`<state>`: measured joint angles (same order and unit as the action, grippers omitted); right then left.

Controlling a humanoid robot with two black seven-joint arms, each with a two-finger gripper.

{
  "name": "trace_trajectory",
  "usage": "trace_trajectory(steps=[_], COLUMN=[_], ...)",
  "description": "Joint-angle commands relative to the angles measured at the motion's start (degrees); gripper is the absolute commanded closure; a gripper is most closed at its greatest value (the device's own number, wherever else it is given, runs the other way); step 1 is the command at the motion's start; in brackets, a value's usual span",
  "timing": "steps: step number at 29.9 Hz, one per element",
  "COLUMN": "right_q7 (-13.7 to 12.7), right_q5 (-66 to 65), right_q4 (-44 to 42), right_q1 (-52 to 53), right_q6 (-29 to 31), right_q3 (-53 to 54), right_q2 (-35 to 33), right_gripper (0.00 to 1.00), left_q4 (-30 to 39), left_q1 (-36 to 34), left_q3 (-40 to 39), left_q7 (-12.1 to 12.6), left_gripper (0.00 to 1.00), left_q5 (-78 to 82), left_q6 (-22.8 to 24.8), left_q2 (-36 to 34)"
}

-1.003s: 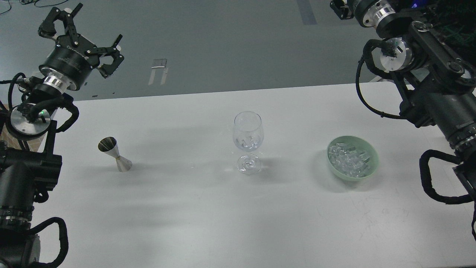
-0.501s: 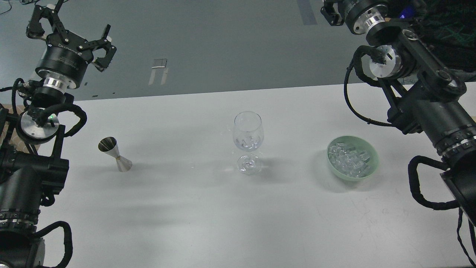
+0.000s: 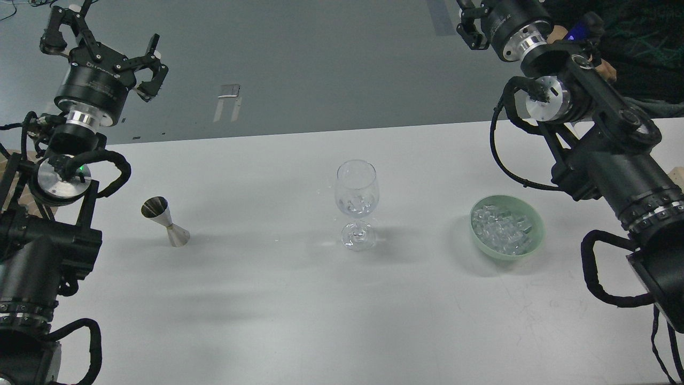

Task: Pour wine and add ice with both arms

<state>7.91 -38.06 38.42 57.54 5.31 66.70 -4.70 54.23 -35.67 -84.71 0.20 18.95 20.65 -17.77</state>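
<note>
Two arms flank a white table (image 3: 299,321): left gripper (image 3: 99,40) spread and empty, right gripper (image 3: 473,24) cropped, its state unclear. Ice (image 3: 502,227) fills the green bowl (image 3: 483,248); some sits in the glass (image 3: 357,200). Jigger (image 3: 164,220) stands upright; approach gently.

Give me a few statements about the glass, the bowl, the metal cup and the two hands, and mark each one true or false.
1. The clear stemmed wine glass stands upright on the white table. True.
2. The pale green bowl is empty. False: it holds many clear ice cubes.
3. The silver hourglass-shaped metal jigger is gripped by the left hand. False: that hand is open and raised, and the jigger sits free on the table.
4. The wine glass stands between the jigger and the bowl. True.
5. The right hand is dipping into the bowl. False: it is up at the top edge, away from the bowl.
</note>
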Motion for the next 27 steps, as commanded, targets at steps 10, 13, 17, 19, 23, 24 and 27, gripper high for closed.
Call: trace_trajectory(steps=[10,13,17,19,23,24,27], right_q7=[-0.8,-0.9,-1.0,-1.0,-0.9,-0.9,-0.9], right_q5=[0.0,0.0,0.0,0.0,0.0,0.0,0.1], right_q4=[-0.2,-0.2,0.0,0.2,0.8,0.8,0.7], right_q1=[1.4,1.4,1.3,1.3,0.9,0.8,0.8], right_q6=[-0.3,-0.3,-0.2,-0.2,0.1,0.1,0.5], right_q3=[1.2,1.1,1.1,1.1,1.1,1.1,1.1], right_q2=[-0.5,-0.5,-0.5,-0.4,-0.5,-0.5,-0.5], right_gripper=[0.0,0.0,0.0,0.0,0.0,0.0,0.0], left_q4=[0.0,0.0,0.0,0.1,0.2,0.2,0.3], left_q1=[-0.4,-0.4,-0.6,-0.7,-0.7,-0.7,-0.5], left_q3=[2.2,3.2,4.0,4.0,4.0,4.0,4.0], left_q7=[-0.4,-0.6,-0.6,-0.6,0.2,0.1,-0.6], left_gripper=[0.02,0.02,0.02,0.02,0.02,0.02,0.02], left_q5=[-0.1,-0.1,-0.1,0.1,0.5,0.6,0.6], left_q6=[-2.3,-2.4,-2.4,-2.3,-2.3,-2.3,-1.9], left_q2=[0.5,0.7,1.0,1.2,1.3,1.3,1.7])
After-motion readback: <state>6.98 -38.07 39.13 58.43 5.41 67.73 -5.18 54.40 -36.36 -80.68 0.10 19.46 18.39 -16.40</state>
